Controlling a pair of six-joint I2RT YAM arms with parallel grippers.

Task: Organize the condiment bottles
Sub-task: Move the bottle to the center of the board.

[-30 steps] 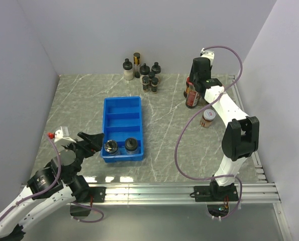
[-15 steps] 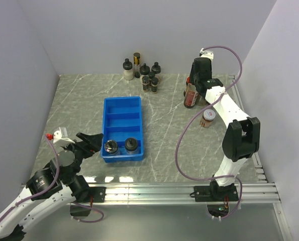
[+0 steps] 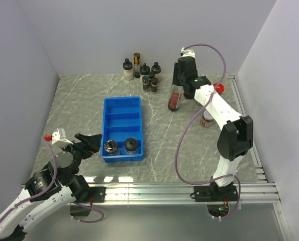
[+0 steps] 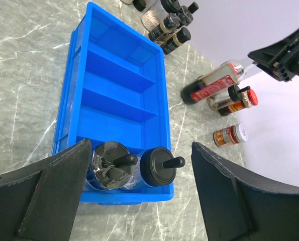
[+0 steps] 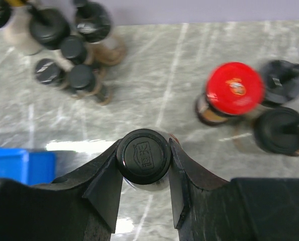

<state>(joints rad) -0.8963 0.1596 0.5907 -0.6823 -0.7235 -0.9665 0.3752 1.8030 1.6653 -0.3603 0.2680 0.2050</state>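
Observation:
My right gripper (image 3: 178,80) is shut on the black cap (image 5: 143,156) of a tall dark sauce bottle (image 3: 175,99) with a red label. It holds the bottle between the back cluster and the right-hand group. The bottle also shows in the left wrist view (image 4: 212,88). My left gripper (image 3: 92,142) is open and empty beside the near-left corner of the blue tray (image 3: 108,108); in its own view (image 4: 139,196) the jaws stand wide apart. Two black-capped jars (image 3: 109,146) (image 3: 130,144) stand in the tray's nearest compartment (image 4: 162,165).
Several black-capped jars (image 3: 144,73) cluster at the back wall (image 5: 69,40). A red-capped bottle (image 3: 218,88) and two black-capped ones (image 5: 282,128) stand at the right. A small jar (image 3: 207,119) sits near the right arm. The tray's other compartments (image 4: 119,100) hold nothing.
My right gripper has carried the sauce bottle to the left, away from the right-hand group, uncovering the red-capped bottle. My left arm has shifted slightly down and left.

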